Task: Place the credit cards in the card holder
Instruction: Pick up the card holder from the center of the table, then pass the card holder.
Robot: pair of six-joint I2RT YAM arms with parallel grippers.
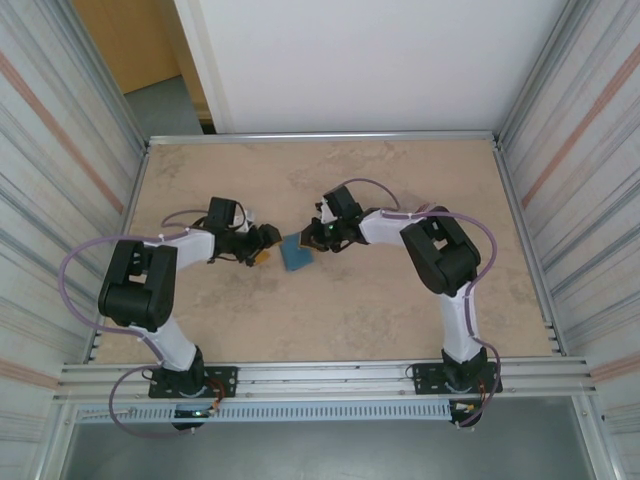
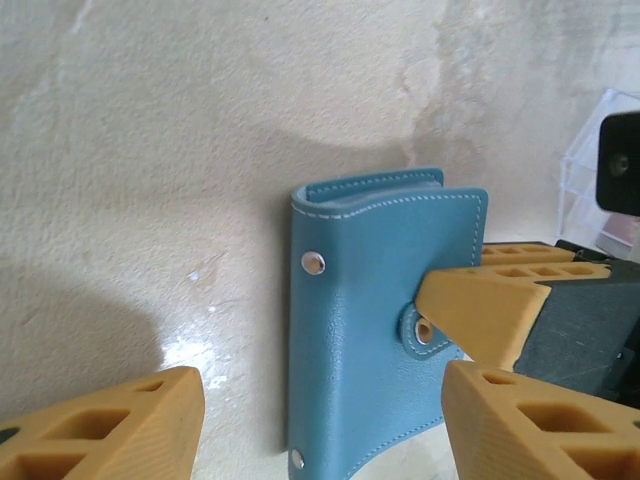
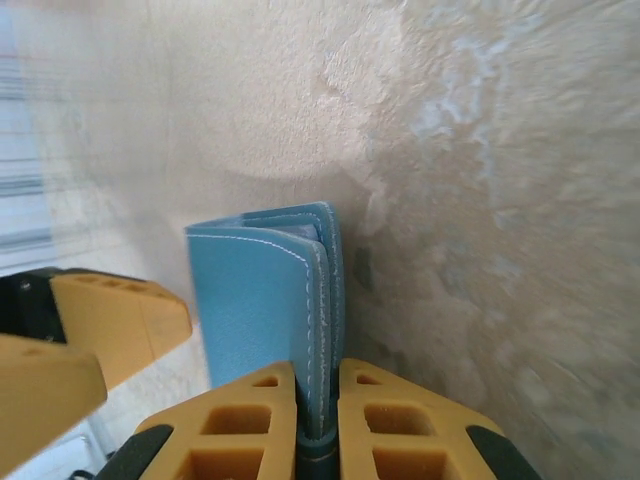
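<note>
From above, two black-and-white arms rise from the near rail and bend inward over the table (image 1: 420, 320), a beige slab with a mottled, stone-like surface. Their tips meet near its middle around the wallet (image 1: 296, 253), a small, roughly square teal piece. The left gripper (image 1: 265, 243) is at its 9 o'clock and the right gripper (image 1: 313, 236) at its 1 o'clock.

In the left wrist view, we see the left gripper (image 2: 322, 395) standing open. Its blunt yellow plastic fingers, moulded with hollow cells, sit wide apart at 7 and 5 o'clock and grip nothing. Between and beyond them is the wallet (image 2: 360, 300), with a grained, leather-like skin, pale stitching, rounded corners and two metal studs down its 9 o'clock edge. A yellow finger of the right gripper presses on the snap tab (image 2: 412, 322) at its 3 o'clock edge. Further off, at 2 o'clock, is the corner of a clear plastic case (image 2: 585, 170).

In the right wrist view, the right gripper (image 3: 318, 395) is closed on the wallet (image 3: 255, 300), pinching its stitched edge. The folded layers curve away from us. We cannot tell whether it lies flat on the table.
</note>
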